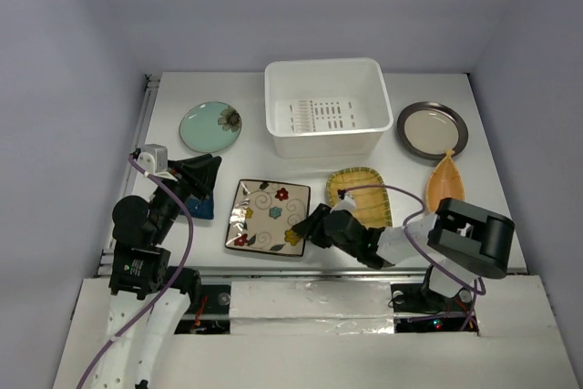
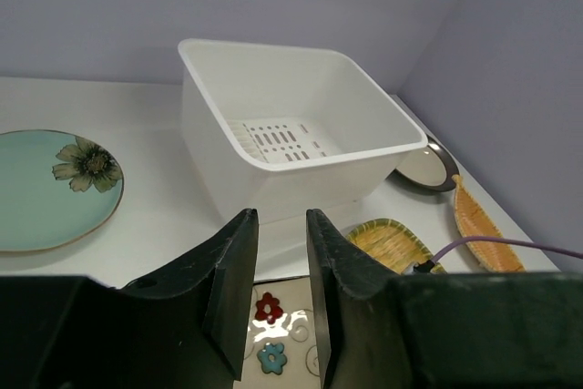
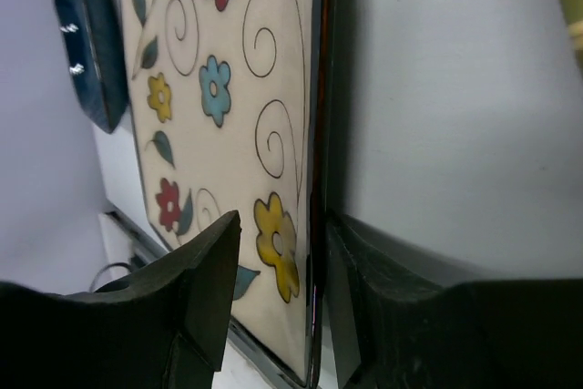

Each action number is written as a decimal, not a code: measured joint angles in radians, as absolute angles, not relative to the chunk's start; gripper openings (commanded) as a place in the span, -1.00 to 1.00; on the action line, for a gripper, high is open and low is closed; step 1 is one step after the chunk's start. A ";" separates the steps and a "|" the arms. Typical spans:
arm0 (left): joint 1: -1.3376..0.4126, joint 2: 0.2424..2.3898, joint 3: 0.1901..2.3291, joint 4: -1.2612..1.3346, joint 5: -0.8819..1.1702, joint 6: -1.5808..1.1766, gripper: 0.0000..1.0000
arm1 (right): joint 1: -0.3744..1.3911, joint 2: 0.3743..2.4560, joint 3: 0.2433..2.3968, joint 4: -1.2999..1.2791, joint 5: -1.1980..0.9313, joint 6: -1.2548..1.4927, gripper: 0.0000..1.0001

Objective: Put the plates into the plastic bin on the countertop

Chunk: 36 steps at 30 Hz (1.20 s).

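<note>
Nearest, the right gripper (image 3: pixel 281 234) stands parted astride the near right rim of the glossy cream square floral plate (image 1: pixel 269 216), not clenched. The left gripper (image 2: pixel 281 225), slightly parted and empty, hovers near the small dark blue plate (image 1: pixel 200 207). Farther, the smooth white plastic bin (image 1: pixel 323 143) stands on the matte white countertop (image 1: pixel 401 170), with pale grey walls (image 1: pixel 73 88) around.
</note>
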<state>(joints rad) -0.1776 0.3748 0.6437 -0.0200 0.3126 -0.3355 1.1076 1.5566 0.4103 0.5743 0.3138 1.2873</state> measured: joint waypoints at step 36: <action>-0.178 0.369 0.644 -0.020 0.296 -0.335 -0.48 | 1.108 1.296 0.233 0.669 0.290 1.251 -1.00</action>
